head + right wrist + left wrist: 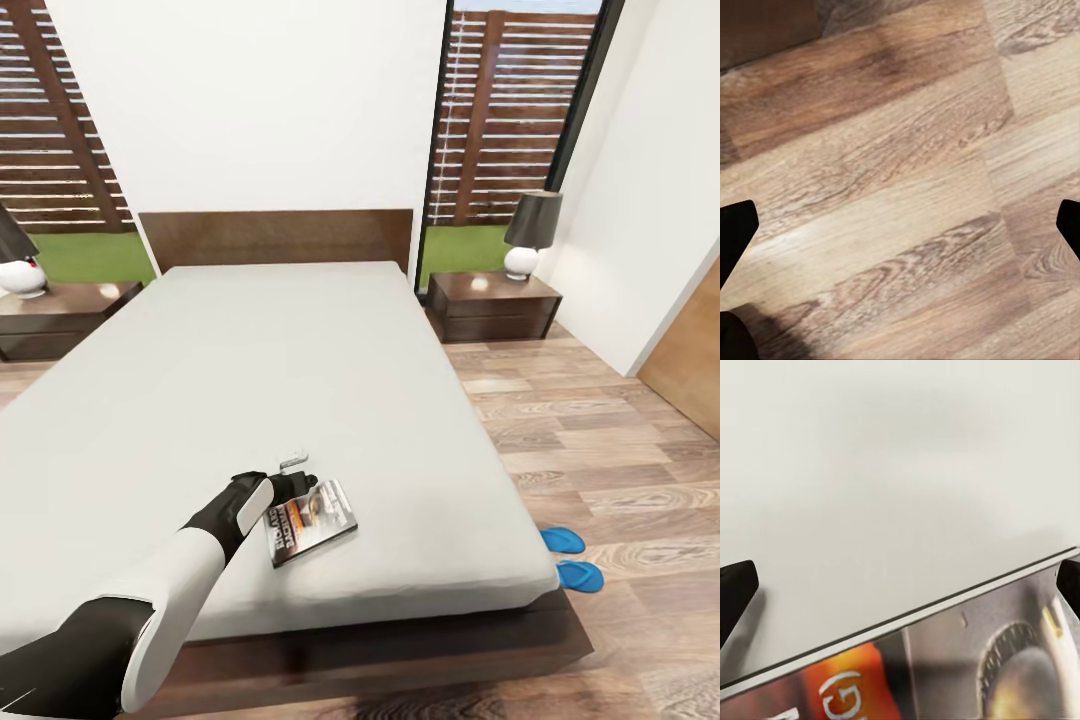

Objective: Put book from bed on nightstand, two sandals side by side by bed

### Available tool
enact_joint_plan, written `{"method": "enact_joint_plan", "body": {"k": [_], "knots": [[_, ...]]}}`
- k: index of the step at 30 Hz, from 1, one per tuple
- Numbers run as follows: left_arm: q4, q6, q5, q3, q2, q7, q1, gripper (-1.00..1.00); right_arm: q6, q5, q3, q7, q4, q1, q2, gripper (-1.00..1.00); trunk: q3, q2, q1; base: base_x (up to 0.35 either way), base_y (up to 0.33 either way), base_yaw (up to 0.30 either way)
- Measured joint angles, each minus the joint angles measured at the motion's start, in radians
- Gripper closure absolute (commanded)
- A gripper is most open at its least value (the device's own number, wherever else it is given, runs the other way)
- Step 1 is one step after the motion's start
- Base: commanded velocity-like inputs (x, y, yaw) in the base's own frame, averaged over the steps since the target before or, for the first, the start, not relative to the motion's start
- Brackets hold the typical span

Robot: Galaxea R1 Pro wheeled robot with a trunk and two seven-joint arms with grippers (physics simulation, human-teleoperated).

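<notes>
The book, a thin paperback with a dark pictured cover and an orange band, lies flat on the bed near its foot edge. My left gripper hovers at the book's far edge. In the left wrist view the left gripper is open, its fingertips wide apart, with the book and bare mattress between them. Two blue sandals lie on the floor by the bed's right foot corner. My right gripper is open over wood planks.
Dark nightstands stand on each side of the headboard, left and right, each carrying a lamp. Wood floor stretches along the bed's right side. A wooden door is at the far right.
</notes>
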Motion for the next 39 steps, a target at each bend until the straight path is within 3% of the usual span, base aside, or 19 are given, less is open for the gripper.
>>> {"method": "enact_joint_plan", "body": {"k": [4,32,39], "knots": [[-0.002,0.0,-0.011,-0.002,0.0,0.001,-0.001,-1.0,0.0,0.0,0.0,0.0,0.0,0.0,0.0,-1.0,-0.012,-0.028,0.015,0.0,0.0,0.0],[-0.002,-0.001,-0.014,-0.002,-0.001,0.001,-0.001,-1.0,0.0,0.0,0.0,0.0,0.0,0.0,0.0,-1.0,-0.012,-0.028,0.015,-0.001,0.0,0.0],[-0.002,-0.004,-0.002,-0.002,-0.002,-0.003,-0.001,-1.0,0.0,0.0,0.0,0.0,0.0,0.0,-0.001,-1.0,-0.012,-0.028,0.016,-0.204,0.0,0.0]]}}
